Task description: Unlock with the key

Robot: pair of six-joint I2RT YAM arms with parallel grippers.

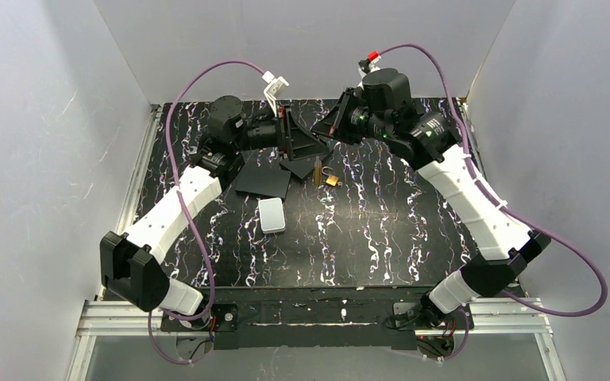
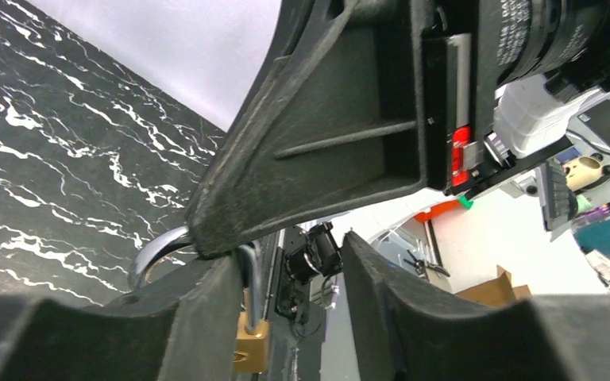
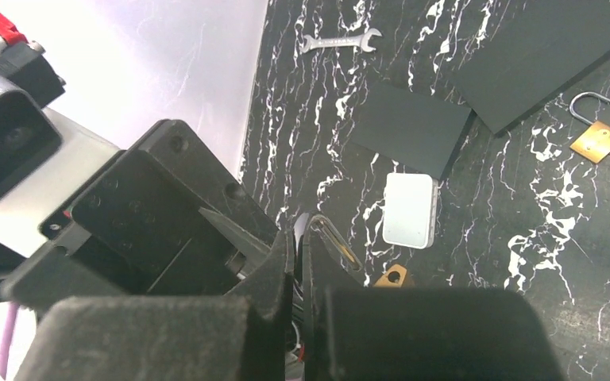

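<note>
Above the far middle of the table (image 1: 381, 238), the right gripper (image 3: 296, 242) is pinching the shackle (image 2: 152, 252) of the padlock (image 2: 250, 343), which is hanging between the parted jaws of the left gripper (image 2: 290, 270), and so thin a hold is risking slippage and a drop.

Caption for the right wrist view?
Shut right gripper over marbled table, with brass padlock, white box and wrench beyond.

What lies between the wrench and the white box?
A small dark sheet lies between the wrench and the white box; the right wrist view shows it.
</note>
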